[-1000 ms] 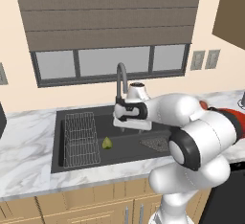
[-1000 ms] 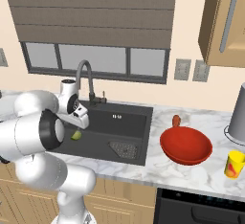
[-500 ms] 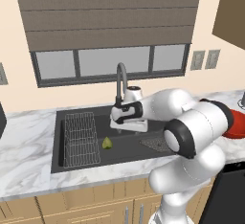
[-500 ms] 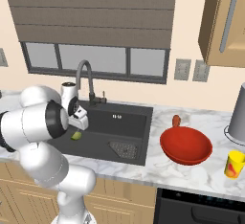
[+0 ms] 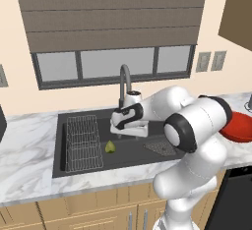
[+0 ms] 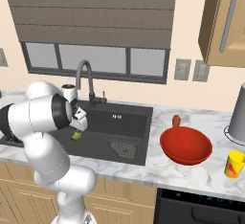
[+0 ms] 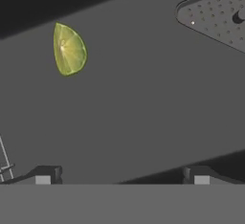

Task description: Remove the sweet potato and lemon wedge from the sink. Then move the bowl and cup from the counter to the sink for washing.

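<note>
The lemon wedge [image 7: 70, 50] lies on the dark sink floor [image 7: 143, 103], up and left of my fingertips in the hand view. My gripper [image 7: 122, 176] hangs open just above the sink floor, nothing between its fingers. From the base, the lemon wedge [image 5: 110, 147] sits just left of and below my gripper [image 5: 127, 134]. The small orange-red sweet potato [image 6: 176, 120] rests on the counter behind the red bowl [image 6: 185, 145]. At the far right of the counter stands the yellow cup [image 6: 234, 164].
A wire rack [image 5: 83, 143] covers the sink's left part and a drain grate [image 5: 160, 147] sits at its right. The dark arched faucet [image 5: 124, 79] rises just behind my hand. A tall grey vessel [image 6: 238, 113] stands at the counter's far right.
My hand has sunk a little and shifted left toward the lemon wedge, while the elbow has swung. The jaws stay open. Nothing else has moved.
</note>
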Controlling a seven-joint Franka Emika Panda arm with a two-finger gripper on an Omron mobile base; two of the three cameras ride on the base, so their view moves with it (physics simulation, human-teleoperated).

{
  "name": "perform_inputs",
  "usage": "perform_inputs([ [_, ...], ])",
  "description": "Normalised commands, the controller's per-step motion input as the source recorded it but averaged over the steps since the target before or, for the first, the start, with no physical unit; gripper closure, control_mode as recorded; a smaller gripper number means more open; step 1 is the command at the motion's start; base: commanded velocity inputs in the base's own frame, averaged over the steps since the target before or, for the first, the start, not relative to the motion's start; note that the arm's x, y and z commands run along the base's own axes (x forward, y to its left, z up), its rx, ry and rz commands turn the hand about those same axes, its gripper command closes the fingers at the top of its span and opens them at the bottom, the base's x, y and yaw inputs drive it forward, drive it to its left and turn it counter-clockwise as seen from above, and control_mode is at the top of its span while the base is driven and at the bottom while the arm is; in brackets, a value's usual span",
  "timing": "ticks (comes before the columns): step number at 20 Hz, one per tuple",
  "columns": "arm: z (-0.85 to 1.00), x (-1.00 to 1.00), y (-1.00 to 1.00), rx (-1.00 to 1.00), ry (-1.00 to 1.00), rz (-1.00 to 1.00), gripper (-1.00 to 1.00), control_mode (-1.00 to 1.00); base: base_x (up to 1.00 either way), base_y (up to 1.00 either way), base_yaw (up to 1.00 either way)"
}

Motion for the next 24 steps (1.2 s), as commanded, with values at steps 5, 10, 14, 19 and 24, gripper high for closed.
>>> perform_inputs([
  [5,-0.17,0.13,0.12,0.0,0.0,0.0,-1.0,-1.0,0.0,0.0,0.0],
  [10,-0.18,0.13,0.11,0.0,0.0,0.0,-1.0,-1.0,0.0,0.0,0.0],
  [14,-0.16,0.12,0.08,0.0,0.0,0.0,-1.0,-1.0,0.0,0.0,0.0],
  [19,-0.16,0.11,0.08,0.0,0.0,0.0,-1.0,-1.0,0.0,0.0,0.0],
  [24,-0.16,0.13,0.08,0.0,0.0,0.0,-1.0,-1.0,0.0,0.0,0.0],
])
